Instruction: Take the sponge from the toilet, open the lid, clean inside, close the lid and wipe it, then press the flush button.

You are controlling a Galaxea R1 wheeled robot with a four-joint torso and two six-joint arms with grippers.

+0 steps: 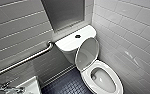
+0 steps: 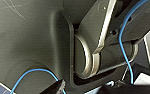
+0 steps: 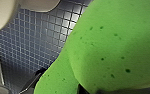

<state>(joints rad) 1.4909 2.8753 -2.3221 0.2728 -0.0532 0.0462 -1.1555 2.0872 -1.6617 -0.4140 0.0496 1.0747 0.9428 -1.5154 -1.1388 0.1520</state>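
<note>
The bright green sponge (image 3: 116, 45) looms large in the right wrist view, above the dark tiled floor (image 3: 36, 42), and my right gripper is shut on it. In the head view the toilet stands in the corner with the lid (image 1: 87, 53) raised and leaning back against the tank. The white seat ring (image 1: 116, 82) and the bowl (image 1: 102, 80) lie uncovered below it. The flush button (image 1: 77, 36) is a small dark disc in the middle of the white tank cover (image 1: 66, 43). My left gripper is open and holds nothing.
A steel grab bar (image 1: 23, 61) runs along the grey tiled wall left of the toilet. A white fixture (image 1: 32, 85) sits at the lower left. Dark mosaic floor (image 1: 66, 85) lies in front of the toilet, and white tiled wall closes the right side.
</note>
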